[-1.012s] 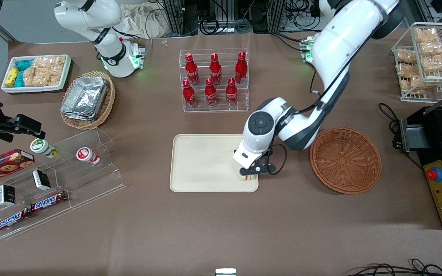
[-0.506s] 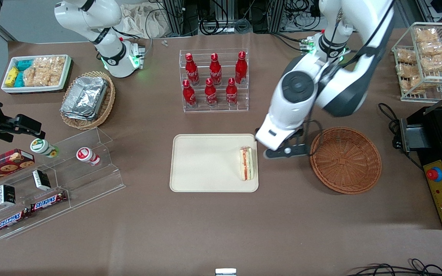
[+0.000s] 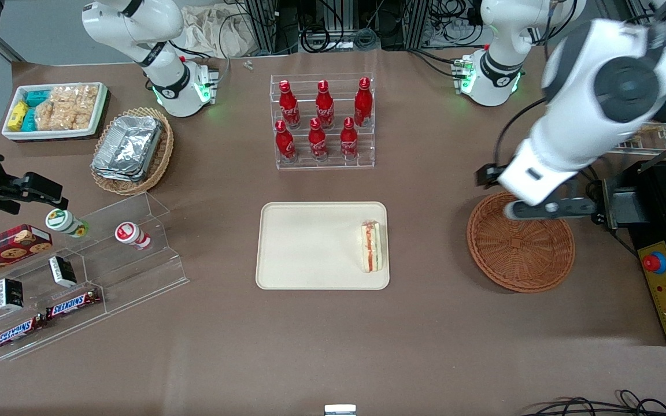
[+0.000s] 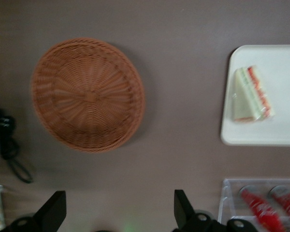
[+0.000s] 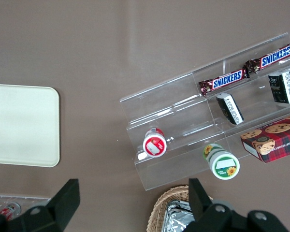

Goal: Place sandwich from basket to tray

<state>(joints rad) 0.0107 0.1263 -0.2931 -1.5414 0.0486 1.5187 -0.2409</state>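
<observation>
On the cream tray (image 3: pixel 310 248), close to its short edge nearest the basket, the sandwich (image 3: pixel 371 246) lies on its side with the red and green filling stripe showing; the wrist view shows it (image 4: pixel 252 94) the same way, inside the tray's rim (image 4: pixel 225 135). Toward the working arm's end of the table sits the reddish-brown wicker basket (image 3: pixel 521 254), with nothing in it, apart from the tray with bare brown tabletop between them; the wrist camera looks straight down into it (image 4: pixel 87 94). High over the basket's rim farther from the front camera hangs the left gripper (image 3: pixel 547 207), its fingers (image 4: pixel 52 212) spread wide and holding nothing. Farther from the front camera than the tray stands a clear rack of red bottles (image 3: pixel 322 121) with white script that reads like Coca-Cola, though the lettering is too small to be sure. Toward the parked arm's end of the table a clear stepped display (image 3: pixel 84 271) carries two Snickers bars (image 3: pixel 73 302), whose name reads plainly in the right wrist view (image 5: pixel 227 79), along with two small dark packets, two round cups with a red and a green label, and a red tartan box of chocolate-chip cookies (image 3: pixel 3 245). A tan wicker basket of foil containers (image 3: pixel 130 149) and a white bin of snack packets (image 3: pixel 55 110) sit farther from the front camera than that display.
</observation>
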